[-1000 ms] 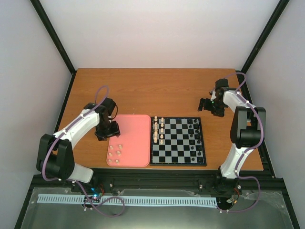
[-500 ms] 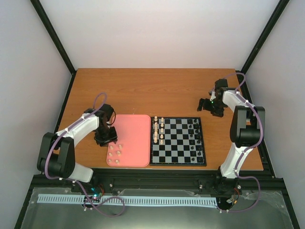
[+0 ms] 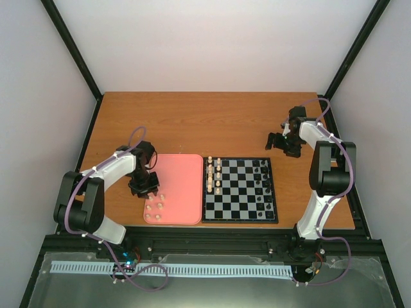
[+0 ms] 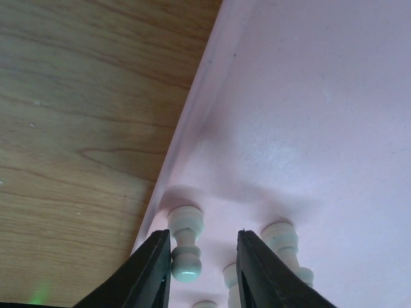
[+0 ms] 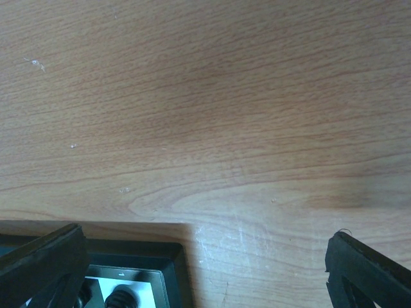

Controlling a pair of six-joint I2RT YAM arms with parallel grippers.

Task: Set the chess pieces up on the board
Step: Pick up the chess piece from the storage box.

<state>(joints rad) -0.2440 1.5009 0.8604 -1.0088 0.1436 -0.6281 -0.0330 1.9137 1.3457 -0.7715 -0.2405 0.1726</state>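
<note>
Over the last 1 second the left gripper (image 3: 145, 185) has slid along the tray's left rim toward the near edge of the table. It is now just beside the loose pieces. The right gripper (image 3: 281, 141) has held its place beyond the board's far right corner.

The flat salmon-pink rectangular tray (image 3: 183, 170) lies on the brown wooden table (image 3: 212, 119). It sits against the left side of the square black-and-pale-grey chequered chessboard (image 3: 244, 200). A small cluster of tiny cream-white chess pieces (image 3: 154, 206) is bunched in the tray's near left corner. More white pieces (image 3: 215, 174) stand on the board's left 2 files, and tiny black chess pieces (image 3: 262, 186) line its right side.

In the left wrist view the left gripper (image 4: 203, 247) is only slightly open and still closing, its 2 black fingers (image 4: 154, 269) pointing down at the tray (image 4: 308, 96). A round-headed white pawn (image 4: 185, 247) sits between them, close against the finger nearer the tray's rim. It looks upright, with its long axis running along the fingers. A 2nd piece (image 4: 230, 277) also shows inside the gap, and a 3rd piece (image 4: 281, 244) stands just outside the other finger. The target therefore lies under the pincer but off-centre. I judge that closing further could catch 2 pieces unless the gripper first shifts toward the rim.

The right gripper (image 5: 202, 269) is spread wide and empty over bare table by the board's corner (image 5: 138, 263). It is well apart from the tray, so the left arm is the nearer one for this pick.
</note>
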